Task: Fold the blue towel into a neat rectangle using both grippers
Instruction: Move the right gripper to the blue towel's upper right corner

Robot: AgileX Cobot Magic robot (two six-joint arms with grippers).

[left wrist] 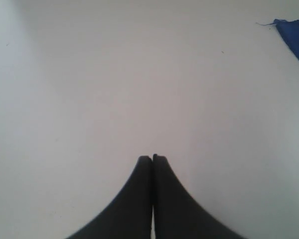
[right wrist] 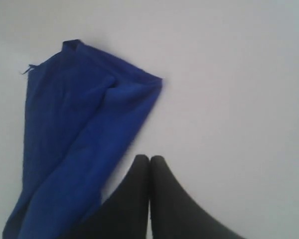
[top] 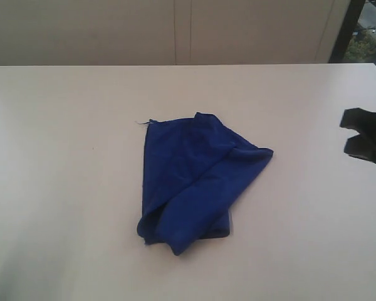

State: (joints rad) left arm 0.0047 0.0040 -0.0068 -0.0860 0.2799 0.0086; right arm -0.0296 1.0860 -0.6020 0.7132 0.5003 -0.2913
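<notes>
The towel (top: 194, 175), mid-table (top: 62, 125), looks soft and limp; best pinched at corners. The left gripper (left wrist: 152, 158) and right gripper (right wrist: 149, 159) are closed and empty.

Crumpled blue towel (top: 197, 179) on table (top: 62, 188), right gripper (top: 351, 133) well apart.

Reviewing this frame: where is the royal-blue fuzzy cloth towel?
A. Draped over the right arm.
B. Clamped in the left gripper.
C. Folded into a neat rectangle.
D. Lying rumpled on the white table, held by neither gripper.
D: the blue towel lies loosely bunched on the white table, and the left gripper and right gripper are both shut on nothing, apart from it.
</notes>
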